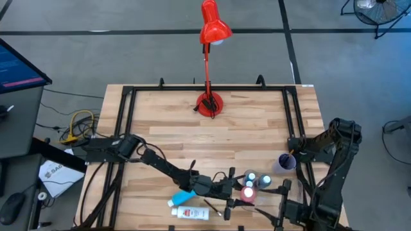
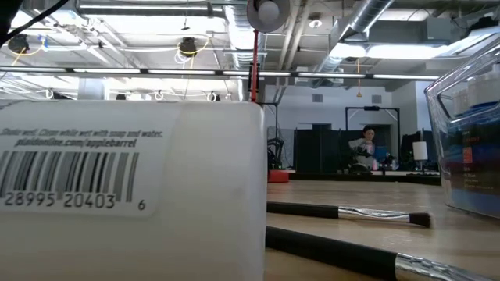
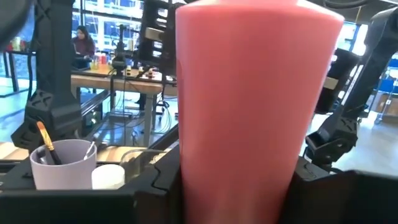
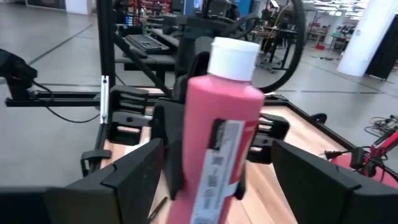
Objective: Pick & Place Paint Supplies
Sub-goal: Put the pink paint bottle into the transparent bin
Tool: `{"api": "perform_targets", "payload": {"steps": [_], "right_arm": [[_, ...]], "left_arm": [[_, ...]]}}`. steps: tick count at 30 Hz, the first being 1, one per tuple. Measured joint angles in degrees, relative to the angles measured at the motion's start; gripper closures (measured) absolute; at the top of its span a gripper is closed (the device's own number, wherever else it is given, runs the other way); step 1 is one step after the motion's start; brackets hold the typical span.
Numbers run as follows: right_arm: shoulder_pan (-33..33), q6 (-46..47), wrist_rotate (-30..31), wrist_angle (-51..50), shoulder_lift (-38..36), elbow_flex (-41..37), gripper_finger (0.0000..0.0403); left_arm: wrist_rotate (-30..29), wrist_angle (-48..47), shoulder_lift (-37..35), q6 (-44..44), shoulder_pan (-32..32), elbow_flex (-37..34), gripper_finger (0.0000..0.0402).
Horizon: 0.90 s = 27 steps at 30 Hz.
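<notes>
Now left tool [image 1: 239, 191] grips pink bottle [image 4: 217, 149] upright; right tool [image 1: 277, 215] open.

red desk lamp [image 1: 210, 58], lilac cup [image 1: 286, 162]

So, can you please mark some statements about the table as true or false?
1. The left gripper holds the pink bottle. True.
2. The right gripper is shut on a brush. False: it is open and holds nothing.
3. The lilac cup is empty. False: a brush stands in it.
4. The red lamp stands near the table's far edge. True.
5. The white bottle stands upright. False: it lies on its side.
</notes>
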Motion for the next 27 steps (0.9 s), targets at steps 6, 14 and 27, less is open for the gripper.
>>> {"api": "perform_targets", "payload": {"steps": [6, 14, 27], "right_arm": [[-2.4, 0.5, 0.0, 0.1, 0.0, 0.0, 0.0112], [-6.2, 0.1, -4.6, 1.1, 0.0, 0.0, 0.0112], [-7.7, -7.4, -8.1, 5.1, 0.0, 0.0, 0.0112]], "left_arm": [[-0.2, -0.5, 0.0, 0.0, 0.0, 0.0, 0.0275], [-0.4, -1.5, 0.0, 0.1, 0.1, 0.0, 0.0275], [0.0, -2.3, 0.0, 0.1, 0.1, 0.0, 0.0275]]}}
